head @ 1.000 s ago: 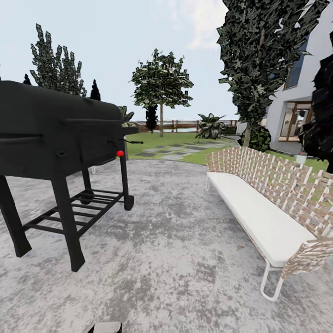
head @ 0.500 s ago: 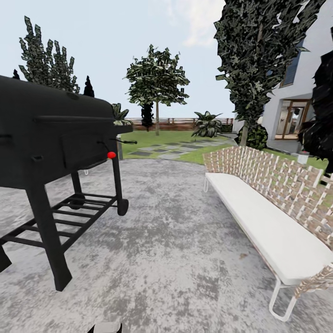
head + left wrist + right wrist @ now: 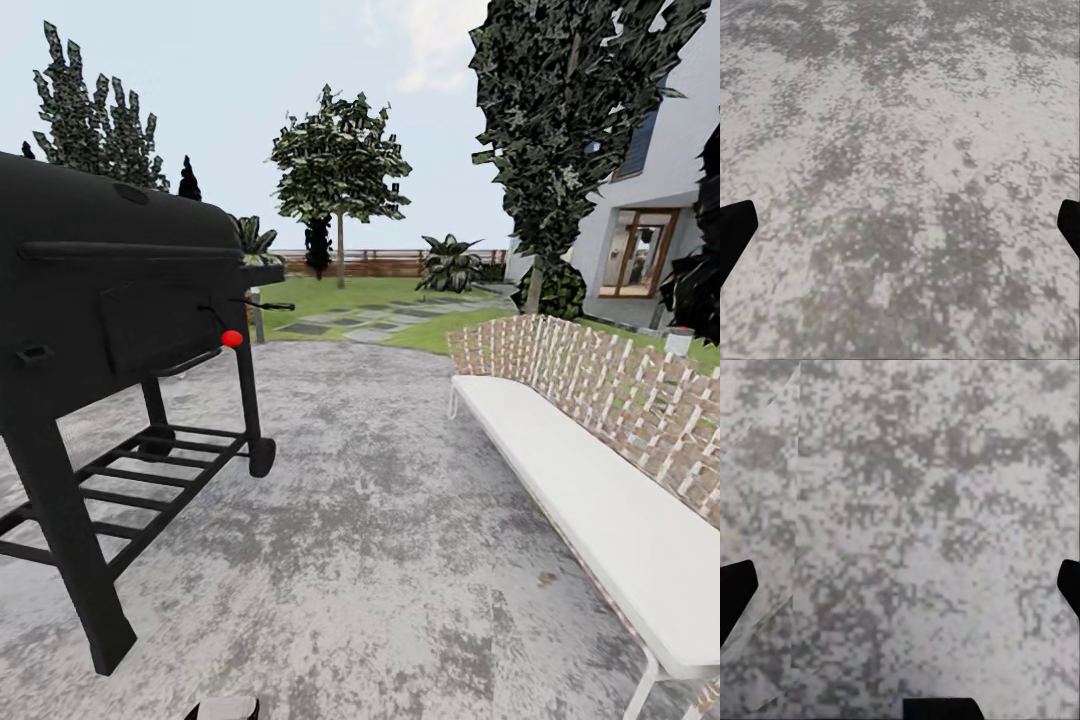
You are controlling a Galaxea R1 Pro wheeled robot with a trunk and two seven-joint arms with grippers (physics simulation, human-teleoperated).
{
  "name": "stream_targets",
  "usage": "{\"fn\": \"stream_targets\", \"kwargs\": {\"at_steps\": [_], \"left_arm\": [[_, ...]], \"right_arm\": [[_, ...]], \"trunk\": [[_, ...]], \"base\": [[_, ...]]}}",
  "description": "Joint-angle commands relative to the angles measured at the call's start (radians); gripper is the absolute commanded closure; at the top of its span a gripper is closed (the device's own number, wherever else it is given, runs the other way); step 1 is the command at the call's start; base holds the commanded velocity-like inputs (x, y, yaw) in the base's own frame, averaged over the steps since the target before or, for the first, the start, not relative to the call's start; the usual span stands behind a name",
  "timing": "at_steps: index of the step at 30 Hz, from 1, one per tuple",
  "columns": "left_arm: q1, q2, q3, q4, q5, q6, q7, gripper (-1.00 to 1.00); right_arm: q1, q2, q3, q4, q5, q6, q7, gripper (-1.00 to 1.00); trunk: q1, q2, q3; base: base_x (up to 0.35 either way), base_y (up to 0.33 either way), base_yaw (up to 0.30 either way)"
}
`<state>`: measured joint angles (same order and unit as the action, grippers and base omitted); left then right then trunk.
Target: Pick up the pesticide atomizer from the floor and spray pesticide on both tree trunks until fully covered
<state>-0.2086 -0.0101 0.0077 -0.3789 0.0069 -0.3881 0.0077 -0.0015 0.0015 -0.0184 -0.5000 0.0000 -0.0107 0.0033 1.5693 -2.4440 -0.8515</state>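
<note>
Two grippers inspected: left gripper (image 3: 900,225) and right gripper (image 3: 900,585) both spread wide, nothing between the fingers, aimed down at mottled grey stone paving (image 3: 380,520), apparently a carrying posture for travel. Black barrel grill on a slatted metal stand (image 3: 110,330) at the paving's left edge; long white-cushioned woven bench (image 3: 590,460) along its right edge, leaving a corridor toward the green lawn (image 3: 330,295) and brown slat fence (image 3: 370,263). Broad-crowned tree with a bare straight trunk (image 3: 340,250) on the lawn's far side. Pesticide atomizer not located; likely farther ahead.
</note>
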Motion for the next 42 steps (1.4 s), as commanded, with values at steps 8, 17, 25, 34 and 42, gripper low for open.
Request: {"fn": "stream_targets", "kwargs": {"at_steps": [8,17,25,34,42], "left_arm": [[0.000,0.001,0.000,0.000,0.000,0.000,0.000,-1.00],[0.000,0.001,0.000,0.000,0.001,0.000,0.000,-1.00],[0.000,0.001,0.001,0.000,0.001,0.000,0.000,-1.00],[0.000,0.001,0.001,0.000,0.001,0.000,0.000,-1.00],[0.000,0.001,0.002,0.000,0.001,0.000,0.000,-1.00]], "right_arm": [[0.000,0.000,-0.001,0.000,0.001,0.000,0.000,-1.00],[0.000,-0.002,0.000,-0.005,0.002,-0.001,0.004,-1.00],[0.000,0.000,0.001,-0.005,0.002,-0.002,-0.001,-1.00],[0.000,-0.003,0.002,-0.002,0.002,-0.001,0.004,-1.00],[0.000,-0.003,0.004,0.000,0.002,-0.002,0.004,-1.00]], "trunk": [[0.000,0.000,-0.005],[0.000,0.000,-0.006],[0.000,0.000,-0.006],[0.000,0.000,-0.006],[0.000,0.000,-0.006]], "base": [[0.332,-0.080,0.000],[0.318,-0.164,0.000],[0.323,-0.113,0.000],[0.335,-0.004,-0.135],[0.335,0.000,-0.042]]}}
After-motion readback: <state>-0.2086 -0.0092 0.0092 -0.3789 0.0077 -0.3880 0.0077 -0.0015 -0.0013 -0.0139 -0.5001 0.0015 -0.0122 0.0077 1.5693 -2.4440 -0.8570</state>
